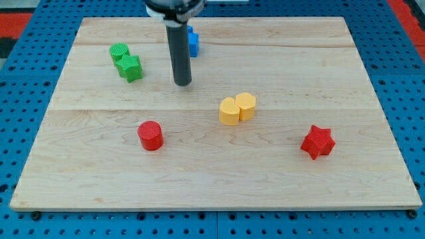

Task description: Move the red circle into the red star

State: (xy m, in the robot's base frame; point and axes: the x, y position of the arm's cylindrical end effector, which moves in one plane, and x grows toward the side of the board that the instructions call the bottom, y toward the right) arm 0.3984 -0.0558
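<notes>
Pale wooden worktop (279, 179) lying on a blue pegboard (20, 99).

My tip (182, 83) sits on the board left of centre in the upper half, touching no block. The arm carries no hand, only the dark rod, so nothing is spread, pressed together or pinching.

Red circle (151, 135): lower left of centre, below my tip and a little toward the view's left, well apart from it. Stands alone.

Red star (317, 141): far over at the view's right, at about the same height in the view as the red circle. The two are well apart, with bare wood between them.

Two yellow blocks (237, 109): touching side by side near the centre, above the line between the red pair. Shapes hard to make out, possibly a heart and a hexagon.

Green star (129, 67) with a second green block (119, 52) just above it, at upper left, left of the rod.

Blue block (193, 41): near the view's top, partly hidden behind the rod; shape unclear.
</notes>
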